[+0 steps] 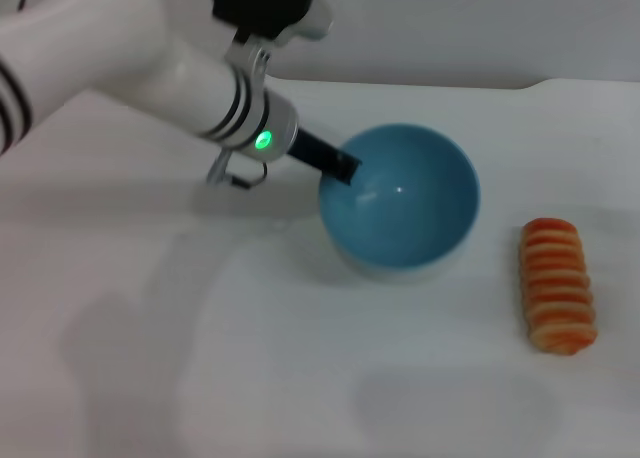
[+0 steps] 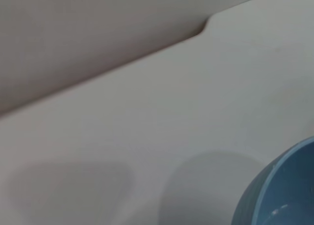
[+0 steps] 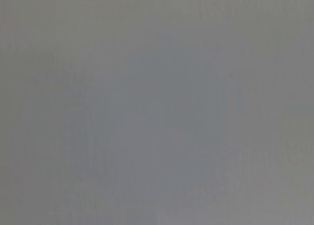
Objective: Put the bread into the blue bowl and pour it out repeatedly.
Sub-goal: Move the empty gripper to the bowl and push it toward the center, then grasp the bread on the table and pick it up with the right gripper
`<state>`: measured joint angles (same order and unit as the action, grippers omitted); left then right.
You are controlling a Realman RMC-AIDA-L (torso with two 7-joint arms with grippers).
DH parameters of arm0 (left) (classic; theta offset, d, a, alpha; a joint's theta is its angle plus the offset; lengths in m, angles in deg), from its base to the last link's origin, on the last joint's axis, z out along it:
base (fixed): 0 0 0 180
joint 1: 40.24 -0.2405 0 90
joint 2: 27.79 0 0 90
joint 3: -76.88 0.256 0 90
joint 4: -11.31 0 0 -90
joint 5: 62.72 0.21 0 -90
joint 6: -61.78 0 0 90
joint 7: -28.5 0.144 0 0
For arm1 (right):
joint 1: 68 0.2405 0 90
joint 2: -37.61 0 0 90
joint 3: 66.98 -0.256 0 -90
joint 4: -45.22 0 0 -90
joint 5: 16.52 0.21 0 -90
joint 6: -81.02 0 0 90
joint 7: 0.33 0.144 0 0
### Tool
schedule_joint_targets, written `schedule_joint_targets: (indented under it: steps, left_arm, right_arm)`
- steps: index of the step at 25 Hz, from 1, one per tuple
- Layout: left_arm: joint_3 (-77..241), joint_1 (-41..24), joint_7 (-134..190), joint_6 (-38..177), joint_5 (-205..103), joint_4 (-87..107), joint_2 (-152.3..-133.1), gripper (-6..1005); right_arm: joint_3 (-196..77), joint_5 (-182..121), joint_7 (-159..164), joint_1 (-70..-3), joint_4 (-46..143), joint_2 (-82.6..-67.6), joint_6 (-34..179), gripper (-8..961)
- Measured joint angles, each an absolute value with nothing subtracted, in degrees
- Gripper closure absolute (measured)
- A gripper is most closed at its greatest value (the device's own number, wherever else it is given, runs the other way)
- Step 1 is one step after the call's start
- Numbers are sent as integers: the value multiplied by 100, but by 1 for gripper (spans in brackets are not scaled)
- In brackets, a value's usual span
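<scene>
The blue bowl sits mid-table, empty, its opening tipped slightly toward me. My left gripper is at the bowl's left rim, one black finger reaching over the rim into the bowl, clamped on the wall. The bowl's edge also shows in the left wrist view. The bread lies striped side up on the table to the right of the bowl, apart from it. My right gripper is out of view; the right wrist view shows only plain grey.
The white table has a back edge with a step at the far right. My left arm reaches in from the upper left over the table.
</scene>
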<state>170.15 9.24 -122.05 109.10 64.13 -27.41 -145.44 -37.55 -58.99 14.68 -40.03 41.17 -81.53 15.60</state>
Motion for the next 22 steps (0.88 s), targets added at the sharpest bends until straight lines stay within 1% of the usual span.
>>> schedule_joint_targets:
  steps: [4,8,12,16,20,22]
  left_arm:
    - [16880,1321,-12776,11129,7360,-2825,-14537,1000]
    - [16395,1649,-13010,11591,8026,-2913,-14546,1001]
    - [16106,1834,-13302,11883,8418,-2920,-14550,1001]
    - [16037,1802,-13458,11783,8519,-2843,-14573,1001]
    - [15873,1785,-13621,11646,8566,-2559,-14562,1001]
    - [15659,1773,-13626,11596,8591,-2447,-14560,1001]
  right_arm:
    - [-3702,-5899,1472,-3952,4118,-8146,1638,295]
    - [-3644,-5957,1860,-3801,4230,-8092,2177,297]
    - [-3316,-6606,2993,-3665,4938,-8080,3104,299]
    - [-2600,-8079,5363,-3618,6095,-8081,3876,301]
    - [-1760,-10702,8968,-3835,7757,-8079,3882,303]
    - [-1682,-12103,10476,-3813,8364,-8080,3679,304]
